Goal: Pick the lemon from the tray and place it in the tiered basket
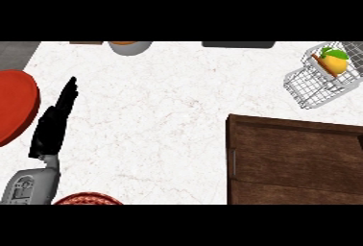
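The yellow lemon (336,62) with green leaves lies inside the upper part of the white wire tiered basket (314,89) at the far right of the counter. A dark wooden tray (294,161) sits at the lower right with nothing on its visible surface. My left hand (54,122) rests on the counter at the left, fingers straight and pointing away from me, far from both tray and basket. The right hand does not show.
A red plate (14,103) lies at the left edge beside my left hand. A second red round object (89,199) pokes in at the bottom. A grey bowl (129,47) and a dark object (237,44) sit along the far edge.
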You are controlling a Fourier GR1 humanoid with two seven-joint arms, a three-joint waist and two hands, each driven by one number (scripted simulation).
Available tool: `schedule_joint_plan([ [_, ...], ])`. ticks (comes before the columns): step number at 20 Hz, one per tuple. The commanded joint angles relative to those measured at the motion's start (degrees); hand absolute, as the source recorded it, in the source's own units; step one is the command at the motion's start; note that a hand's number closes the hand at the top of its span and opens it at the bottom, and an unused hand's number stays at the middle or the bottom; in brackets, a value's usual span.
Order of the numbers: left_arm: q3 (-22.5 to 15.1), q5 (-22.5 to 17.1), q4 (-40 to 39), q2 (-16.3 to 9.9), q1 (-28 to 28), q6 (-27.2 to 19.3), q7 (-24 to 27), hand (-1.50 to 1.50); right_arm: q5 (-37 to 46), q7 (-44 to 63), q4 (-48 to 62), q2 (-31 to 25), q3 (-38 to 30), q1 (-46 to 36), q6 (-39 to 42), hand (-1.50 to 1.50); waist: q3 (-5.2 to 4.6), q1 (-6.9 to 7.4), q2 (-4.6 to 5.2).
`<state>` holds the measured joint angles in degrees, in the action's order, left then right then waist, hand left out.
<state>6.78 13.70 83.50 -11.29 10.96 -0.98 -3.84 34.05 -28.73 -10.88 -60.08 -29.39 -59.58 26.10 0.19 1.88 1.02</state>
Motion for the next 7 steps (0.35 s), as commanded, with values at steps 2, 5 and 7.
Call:
schedule_joint_plan([
  [2,-0.8,-0.1,0.8,1.0,-0.4,0.0,0.9,0.00,-1.3,-3.0,2.6,-6.8,-1.9,3.5,5.4,-1.50,0.24,0.90,0.58],
  [5,0.3,-0.1,-0.5,-0.2,-0.1,0.1,1.8,0.00,-3.2,-7.6,4.1,-7.5,-3.8,7.3,7.2,-1.50,0.34,0.42,0.72],
  [7,0.3,-0.4,-0.7,-0.3,1.1,0.4,0.9,0.00,-4.1,-9.8,4.3,-7.9,-4.6,9.2,8.5,-1.50,0.37,-0.05,0.56],
])
